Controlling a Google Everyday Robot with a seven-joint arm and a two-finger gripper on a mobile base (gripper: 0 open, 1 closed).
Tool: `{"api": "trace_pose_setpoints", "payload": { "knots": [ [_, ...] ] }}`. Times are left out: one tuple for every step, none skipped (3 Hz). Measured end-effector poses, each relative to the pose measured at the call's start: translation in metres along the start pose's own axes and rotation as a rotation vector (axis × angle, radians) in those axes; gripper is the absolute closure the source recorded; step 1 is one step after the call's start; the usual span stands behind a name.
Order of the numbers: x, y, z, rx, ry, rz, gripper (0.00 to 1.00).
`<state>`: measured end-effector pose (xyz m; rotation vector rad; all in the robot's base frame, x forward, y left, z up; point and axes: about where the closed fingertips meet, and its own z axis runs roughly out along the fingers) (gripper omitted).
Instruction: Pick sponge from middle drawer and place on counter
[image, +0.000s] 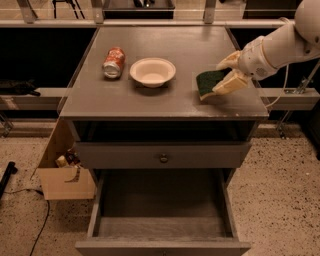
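The sponge (205, 82), dark green with a thin yellowish edge, is tilted low over the right side of the counter (150, 102), its lower corner at or near the surface. My gripper (218, 77) reaches in from the right and its pale fingers (229, 84) are opening at the sponge's right end. The middle drawer (160, 202) is pulled wide open below, and its flat grey bottom is bare.
A white bowl (152, 71) and a red soda can (113, 62) lying on its side sit on the left half of the counter. A closed drawer with a round knob (163, 158) is above the open one. A cardboard box (65, 175) stands on the floor to the left.
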<state>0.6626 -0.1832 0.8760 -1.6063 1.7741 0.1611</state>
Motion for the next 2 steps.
{"api": "trace_pose_setpoints", "payload": {
  "knots": [
    [0.0000, 0.0001, 0.0002, 0.000, 0.000, 0.000, 0.00],
    [0.0000, 0.0001, 0.0002, 0.000, 0.000, 0.000, 0.00]
  ]
}}
